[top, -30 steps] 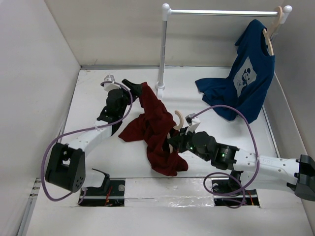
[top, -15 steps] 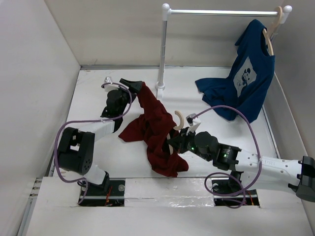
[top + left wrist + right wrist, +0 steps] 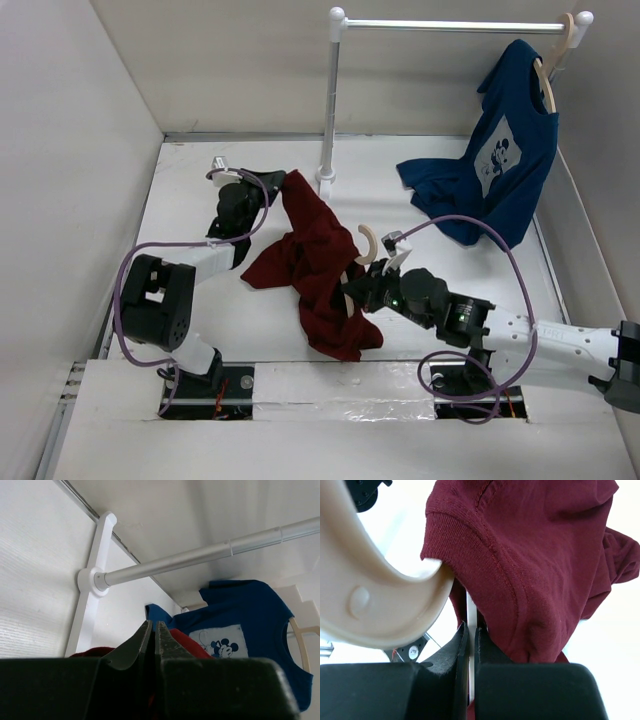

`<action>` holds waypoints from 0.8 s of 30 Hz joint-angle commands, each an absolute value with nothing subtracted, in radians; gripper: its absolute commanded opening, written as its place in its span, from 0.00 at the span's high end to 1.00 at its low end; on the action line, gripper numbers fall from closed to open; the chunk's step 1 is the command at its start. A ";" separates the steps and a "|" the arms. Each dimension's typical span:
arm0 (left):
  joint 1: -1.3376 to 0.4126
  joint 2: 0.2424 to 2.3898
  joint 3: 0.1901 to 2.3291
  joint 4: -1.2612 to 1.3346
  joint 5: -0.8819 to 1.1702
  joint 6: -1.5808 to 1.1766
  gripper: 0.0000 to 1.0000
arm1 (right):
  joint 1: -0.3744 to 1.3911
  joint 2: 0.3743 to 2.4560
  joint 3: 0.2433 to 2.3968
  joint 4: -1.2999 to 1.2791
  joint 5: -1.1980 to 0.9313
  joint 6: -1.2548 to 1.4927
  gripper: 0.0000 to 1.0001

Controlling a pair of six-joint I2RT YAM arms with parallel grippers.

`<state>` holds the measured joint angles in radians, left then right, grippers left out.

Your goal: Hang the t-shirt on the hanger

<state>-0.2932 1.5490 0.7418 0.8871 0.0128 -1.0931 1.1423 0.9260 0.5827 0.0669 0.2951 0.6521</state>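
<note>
Top external view gives me the layout: the t-shirt (image 3: pixel 320 265) is a bunched maroon heap in the middle of the surface (image 3: pixel 420 205). One corner is lifted back toward the rack pole (image 3: pixel 328 100) by the left end effector (image 3: pixel 277 183). Left wrist view shows those jaws pressed together with red cloth right at their tips, so I take it they are pinching a thin bit of fabric. The hanger (image 3: pixel 368 243) is mostly buried under the cloth at the heap's right side. Only its hook and a stretch of its wooden bar show, just beside the right end effector (image 3: pixel 352 290). Right wrist view shows that pair of jaws nearly closed too. I judge they are nipping the hanger, as its bar shows between the fingertips. The wooden hook curves across that view with a stitched edge of the shirt lapped over its base.

My worries from here:
- That lap is shallow, so any pull from the left side could drag the edge off the base.
- The left pinch looks slight and may let go under tension.
- Cloth hangs close around the right jaws and could get caught with the wood.
- The hanger could swivel in so narrow a grip.
- The rest of the shirt is crumpled, so the second shoulder has no obvious opening.

The navy shirt (image 3: pixel 490 170) hanging at the far right is well apart and no concern.
</note>
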 commanded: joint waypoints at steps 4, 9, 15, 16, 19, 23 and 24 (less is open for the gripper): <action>-0.293 1.444 0.788 0.876 -0.089 -1.017 1.00 | 1.154 0.874 0.581 0.075 0.284 0.667 1.00; -0.250 1.430 0.895 0.744 -0.146 -0.913 1.00 | 1.163 0.835 0.571 0.025 0.244 0.692 1.00; -0.227 1.456 1.046 0.624 -0.216 -0.807 1.00 | 1.181 0.813 0.601 -0.080 0.224 0.706 1.00; -0.227 1.459 1.069 0.592 -0.228 -0.793 1.00 | 1.196 0.811 0.623 -0.113 0.224 0.706 1.00; -0.227 1.473 1.140 0.543 -0.248 -0.753 1.00 | 1.242 0.804 0.684 -0.187 0.248 0.696 1.00; -0.227 1.470 1.173 0.517 -0.255 -0.719 1.00 | 1.284 0.785 0.808 -0.310 0.324 0.677 1.00; -0.227 1.451 1.169 0.522 -0.242 -0.727 1.00 | 1.296 0.779 0.828 -0.328 0.336 0.670 1.00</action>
<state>-0.2340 1.4769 1.1267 0.5213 -0.2173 -0.7723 1.2659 0.8196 0.7067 -0.2550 0.2867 0.6926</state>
